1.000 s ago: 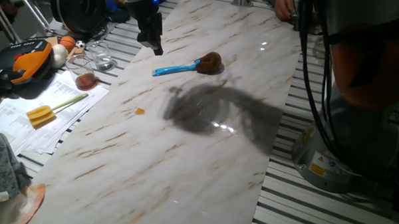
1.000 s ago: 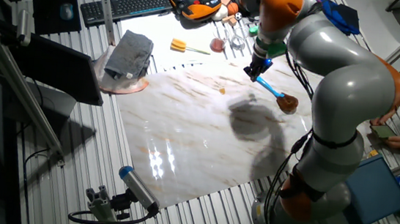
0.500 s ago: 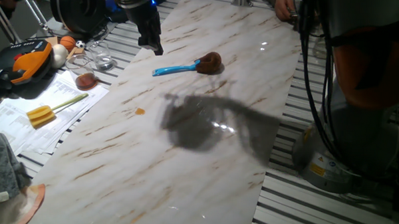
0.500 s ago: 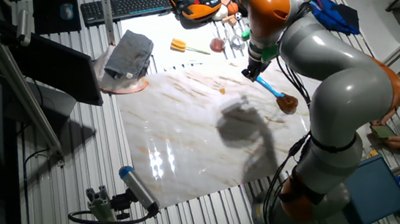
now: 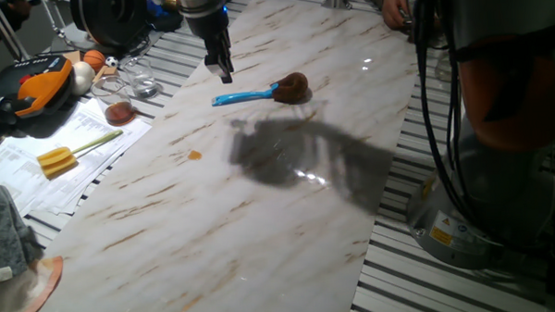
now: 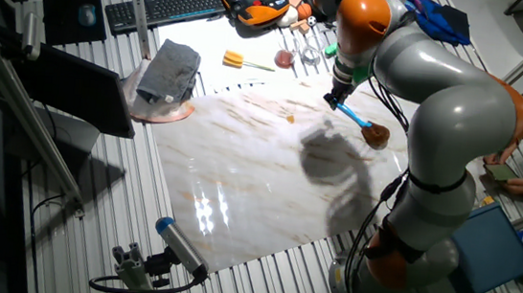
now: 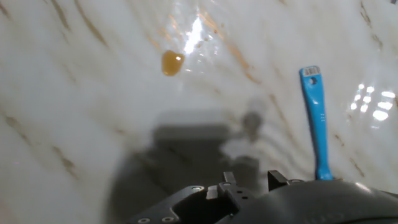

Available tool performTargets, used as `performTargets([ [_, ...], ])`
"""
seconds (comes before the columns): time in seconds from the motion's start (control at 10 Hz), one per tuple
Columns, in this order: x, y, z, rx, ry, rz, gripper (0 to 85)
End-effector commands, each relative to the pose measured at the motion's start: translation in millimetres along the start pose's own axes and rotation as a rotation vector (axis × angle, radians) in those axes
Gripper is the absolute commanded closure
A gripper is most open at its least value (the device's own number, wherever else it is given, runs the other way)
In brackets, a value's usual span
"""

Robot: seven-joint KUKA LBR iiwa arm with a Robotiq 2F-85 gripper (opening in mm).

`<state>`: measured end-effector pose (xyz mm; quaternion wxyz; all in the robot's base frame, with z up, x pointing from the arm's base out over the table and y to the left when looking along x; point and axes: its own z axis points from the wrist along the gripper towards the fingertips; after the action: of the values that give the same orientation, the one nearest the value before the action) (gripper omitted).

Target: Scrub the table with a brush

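**Reaching for the brush, nothing picked up yet**

Near edge of the surface (image 5: 197, 242) is bare marble with the arm's shadow across the middle. A small orange spot (image 5: 195, 156) sits left of centre; it also shows in the hand view. Further back lies the brush (image 5: 261, 92), flat on the surface, blue handle pointing left, brown bristle head at the right. The tool (image 5: 224, 73) hangs well above and beside the handle's free end, not touching it, and holds nothing. Its fingers are partly open: they look narrow from both fixed views, but the hand view shows a gap between them. Beyond, off the surface, sit glasses (image 5: 132, 84) and clutter.

Step, by my read: approach before the grasp. Next move calls for centring over the thin handle, fingers straddling it crosswise, then lowering almost to the surface. The handle is slim and low, so it could slip or get pushed.
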<state>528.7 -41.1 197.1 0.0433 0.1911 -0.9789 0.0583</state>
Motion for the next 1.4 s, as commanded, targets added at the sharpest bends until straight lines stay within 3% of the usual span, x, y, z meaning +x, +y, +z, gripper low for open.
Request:
performTargets([
  [0.0,-0.2,-10.2,4.9,-0.001,0.001,-0.002,51.0],
  [0.3,5.3,-40.1,23.7,-0.029,-0.016,-0.034,51.0],
  [0.6,8.6,-52.3,25.7,-0.005,-0.031,-0.033,51.0],
  [0.7,8.7,-53.4,26.0,-0.013,-0.031,-0.032,51.0],
  [0.8,5.1,-49.2,23.5,-0.069,-0.012,-0.019,51.0],
  [0.9,-1.7,-36.9,18.1,-0.11,0.007,-0.02,51.0],
  [1.0,-7.9,-14.1,8.5,-0.102,0.017,-0.017,51.0],
  [1.1,-8.5,17.5,-7.2,-0.08,0.03,0.014,68.0],
  [1.2,-4.0,47.5,-20.1,-0.036,0.04,0.046,68.0],
  [1.3,-0.6,57.9,-23.6,-0.035,0.036,0.069,68.0],
])
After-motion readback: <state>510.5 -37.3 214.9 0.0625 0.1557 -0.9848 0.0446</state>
